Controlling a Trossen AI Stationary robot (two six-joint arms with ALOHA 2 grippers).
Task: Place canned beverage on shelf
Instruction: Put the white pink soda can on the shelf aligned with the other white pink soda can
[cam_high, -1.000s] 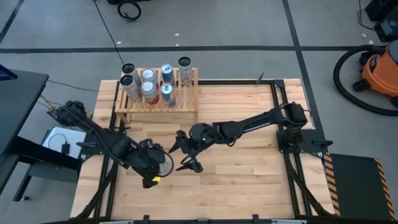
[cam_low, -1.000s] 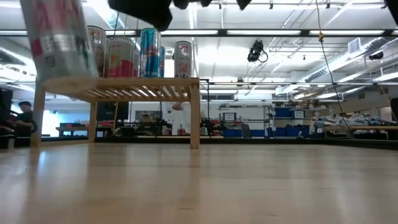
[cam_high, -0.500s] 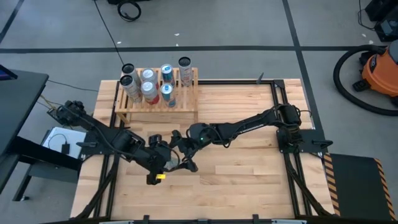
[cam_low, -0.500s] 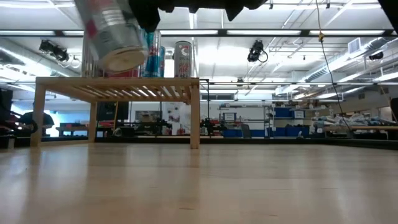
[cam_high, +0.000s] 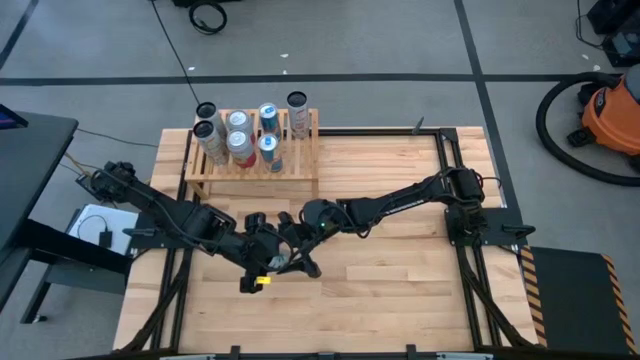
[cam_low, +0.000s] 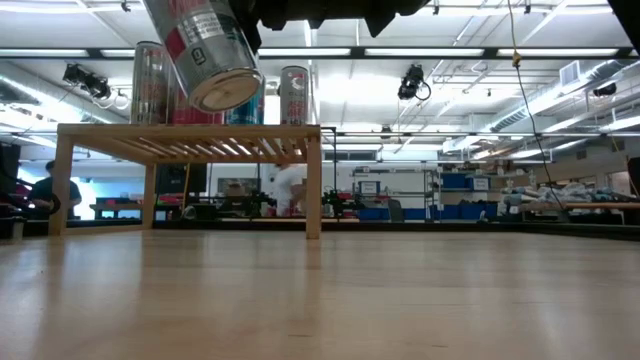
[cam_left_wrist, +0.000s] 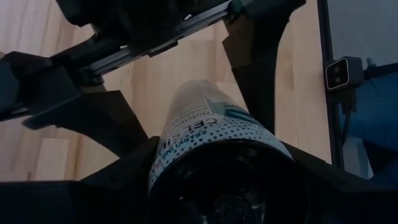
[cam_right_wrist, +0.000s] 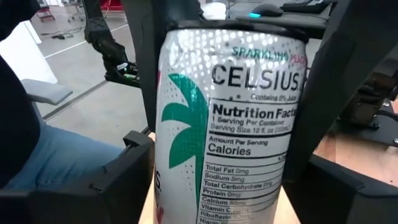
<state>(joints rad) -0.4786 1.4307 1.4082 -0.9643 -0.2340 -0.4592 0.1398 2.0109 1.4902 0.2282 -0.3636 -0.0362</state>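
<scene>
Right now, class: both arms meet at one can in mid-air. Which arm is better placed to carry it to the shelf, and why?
Probably the right. The right gripper is around the can, which the left gripper holds by one end. The shelf is across the table from both, and the right arm is angled toward the can.

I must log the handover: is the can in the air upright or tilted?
Tilted. In the low view the can hangs above the table with its base turned toward the camera.

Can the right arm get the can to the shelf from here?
Probably yes. The can hangs mid-air between both grippers, left gripper gripping it, right gripper around it. The shelf has free slats beside its cans, with bare table between.
</scene>
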